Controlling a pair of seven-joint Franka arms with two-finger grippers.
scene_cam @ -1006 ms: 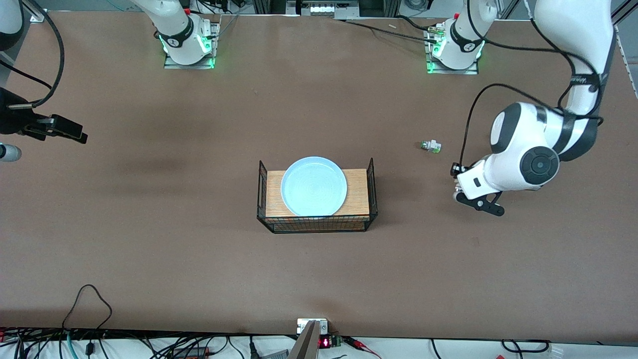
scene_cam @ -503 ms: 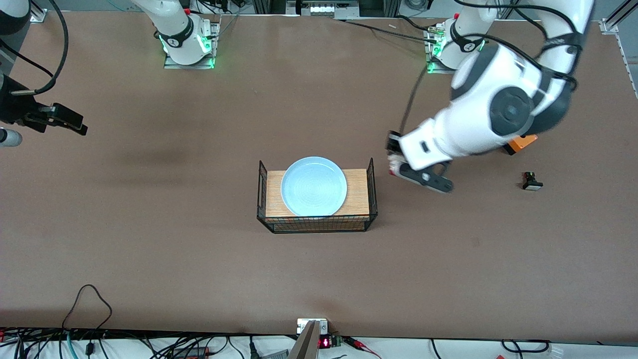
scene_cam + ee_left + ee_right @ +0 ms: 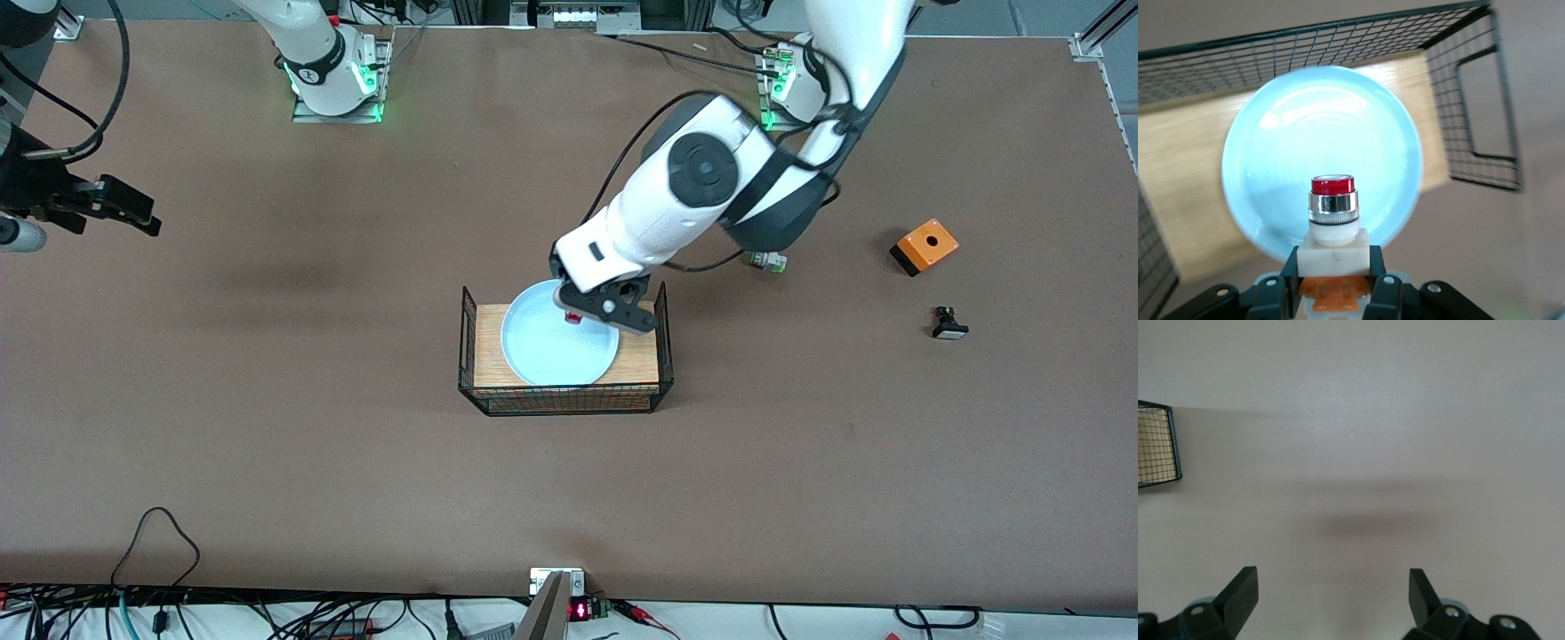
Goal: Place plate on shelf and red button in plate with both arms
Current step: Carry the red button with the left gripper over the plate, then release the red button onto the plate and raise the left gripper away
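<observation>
The pale blue plate (image 3: 553,354) lies on the wooden floor of a black wire basket (image 3: 565,402) at the table's middle. My left gripper (image 3: 587,311) hangs over the plate's rim on the side toward the left arm's end. It is shut on the red button (image 3: 573,316). In the left wrist view the fingers (image 3: 1290,277) clamp the button's white block (image 3: 1333,248), with its red tip (image 3: 1333,186) pointing at the plate (image 3: 1278,147). My right gripper (image 3: 124,209) waits open and empty over bare table at the right arm's end; its fingertips (image 3: 1245,587) stand wide apart.
An orange box (image 3: 925,245), a black part with a white cap (image 3: 949,324) and a white part with a green tip (image 3: 768,261) lie toward the left arm's end. A corner of the basket (image 3: 1158,443) shows in the right wrist view.
My left arm has swung from the left arm's end of the table to over the plate, carrying the red button. The right gripper has barely shifted.
</observation>
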